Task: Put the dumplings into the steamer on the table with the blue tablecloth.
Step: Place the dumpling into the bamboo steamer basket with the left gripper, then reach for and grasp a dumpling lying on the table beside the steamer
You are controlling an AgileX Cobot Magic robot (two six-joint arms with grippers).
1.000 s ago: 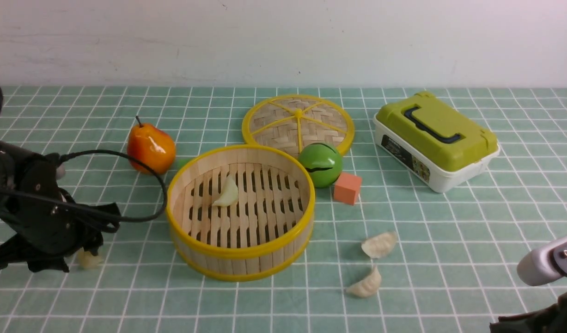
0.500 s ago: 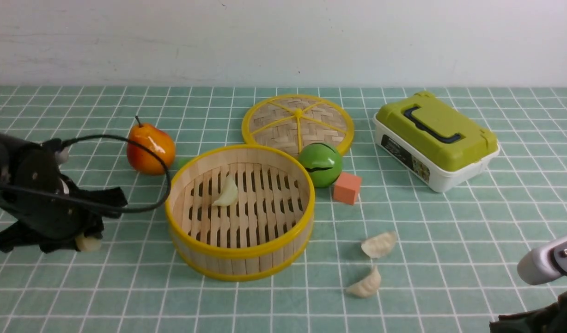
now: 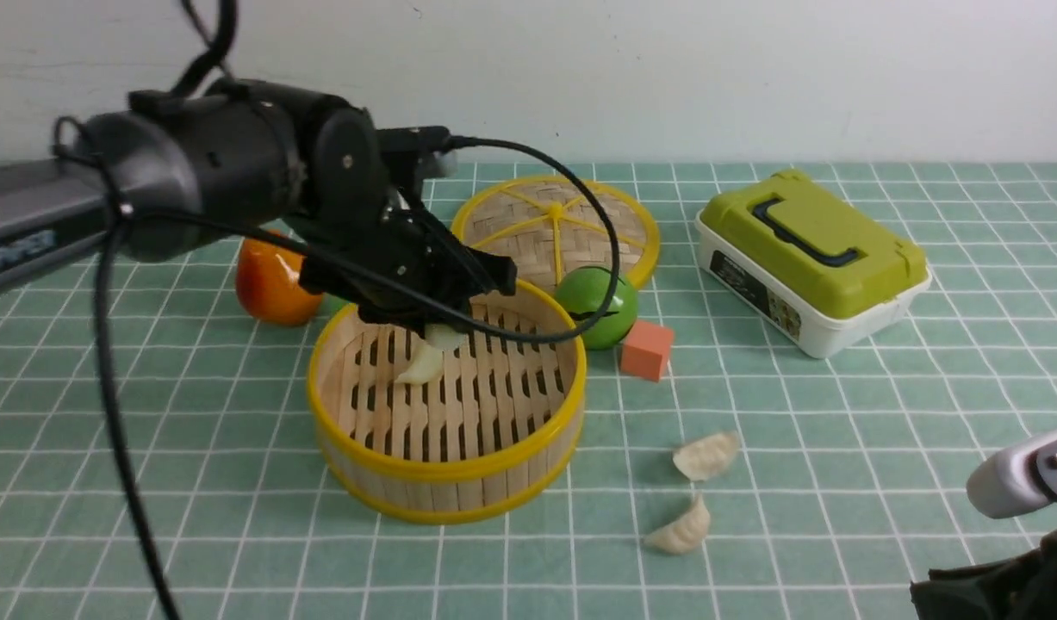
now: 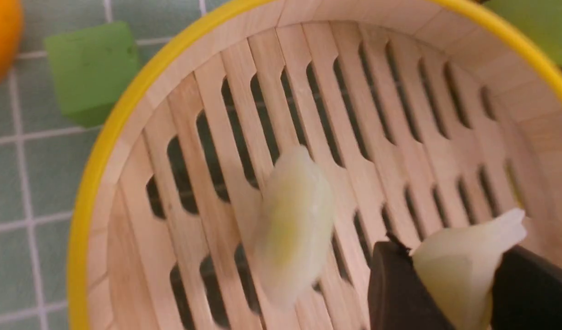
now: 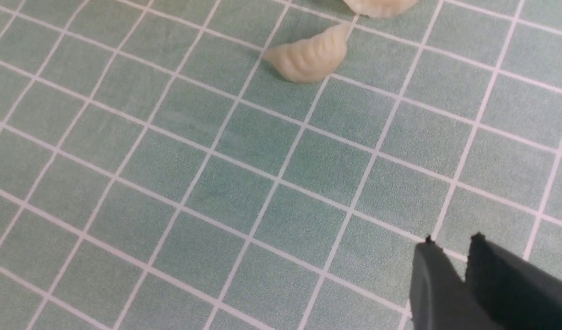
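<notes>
While the left gripper pinches one pale dumpling above the slatted bamboo steamer, another dumpling lies inside, toward eleven o'clock. Two pleated dumplings rest on the gridded cloth toward four o'clock; the right gripper's tips stand slightly parted. Only the left wrist view fully reveals the green block.

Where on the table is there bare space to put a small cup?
Bare cloth lies between the two loose dumplings and the right gripper, and also left of the steamer, below the left arm. It is crowded behind the steamer, where the woven lid, green ball and orange block sit close together.
</notes>
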